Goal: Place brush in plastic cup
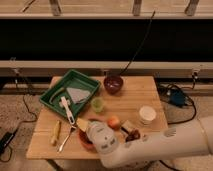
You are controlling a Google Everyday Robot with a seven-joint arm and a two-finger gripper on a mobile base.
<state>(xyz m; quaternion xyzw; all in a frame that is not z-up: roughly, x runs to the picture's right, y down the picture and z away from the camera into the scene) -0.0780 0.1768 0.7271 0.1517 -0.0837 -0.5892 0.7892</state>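
The white brush (65, 107) lies with its head in the green tray (59, 89) and its handle reaching over the tray's front rim toward the table. The lime-green plastic cup (97, 104) stands upright just right of the tray, a short way right of the brush. My gripper (91, 129) is at the end of the white arm that comes in from the lower right. It is over the table's front middle, above an orange bowl (84, 141), in front of the cup and right of the brush handle. It holds nothing that I can see.
A grey cloth (77, 94) lies in the tray. A dark red bowl (113, 84) stands at the back. A white cup (147, 115), an orange fruit (114, 121) and a yellow block (81, 123) are mid-table. A metal fork (65, 140) and a yellow stick (56, 133) lie front left.
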